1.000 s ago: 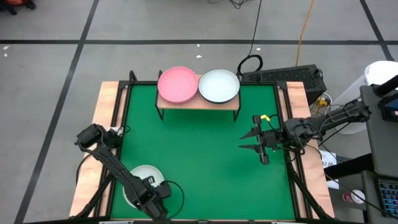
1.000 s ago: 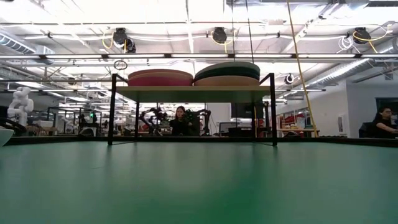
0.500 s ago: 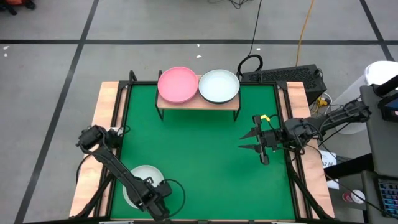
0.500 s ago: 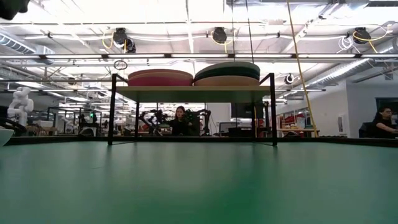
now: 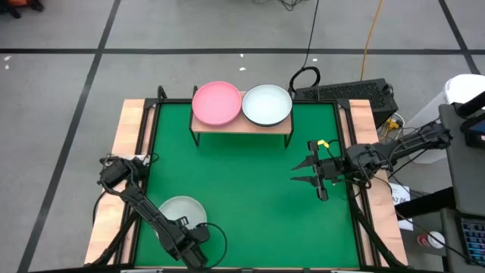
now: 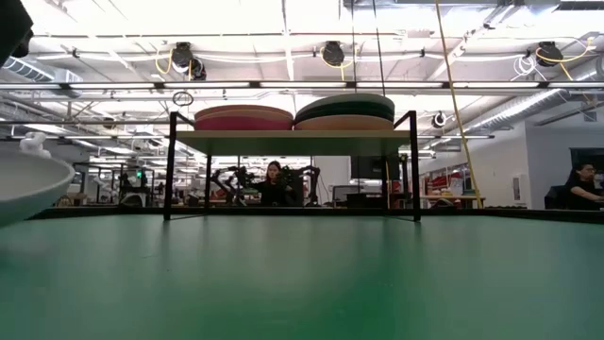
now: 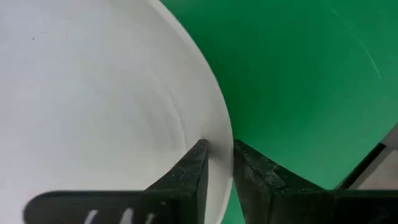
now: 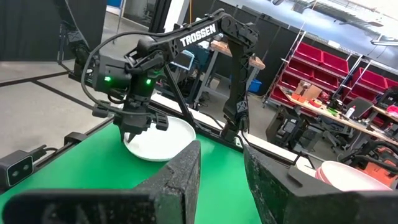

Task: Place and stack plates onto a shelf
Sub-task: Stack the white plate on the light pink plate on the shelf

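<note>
From above, the left gripper (image 5: 184, 236) is at the near left corner of the green table (image 5: 250, 171). It sits on the near edge of a pale white plate (image 5: 180, 211) there. The shelf (image 5: 241, 123) stands far away at the back of the table, with a pink plate (image 5: 217, 102) and another pale plate (image 5: 267, 104) on top, side by side and touching. The right gripper (image 5: 301, 171) hangs over the right side of the table with its two fingers spread apart, holding nothing.

From table height, the white plate (image 6: 28, 184) pokes in at the left edge. Its rim looks lifted a little off the green. The shelf (image 6: 293, 138) carries two piles of plates, a magenta plate (image 6: 243, 121) low in the left pile and a dark teal plate (image 6: 344, 108) in the right pile.

From the left wrist, the two dark fingers (image 7: 191, 171) pinch the rim of the white plate (image 7: 93, 106), one inside and one outside.

From the right wrist, the other arm (image 8: 186, 46) has "TROSSEN" written on it in white letters. Its gripper (image 8: 138, 127) is down on the white plate (image 8: 160, 140).
</note>
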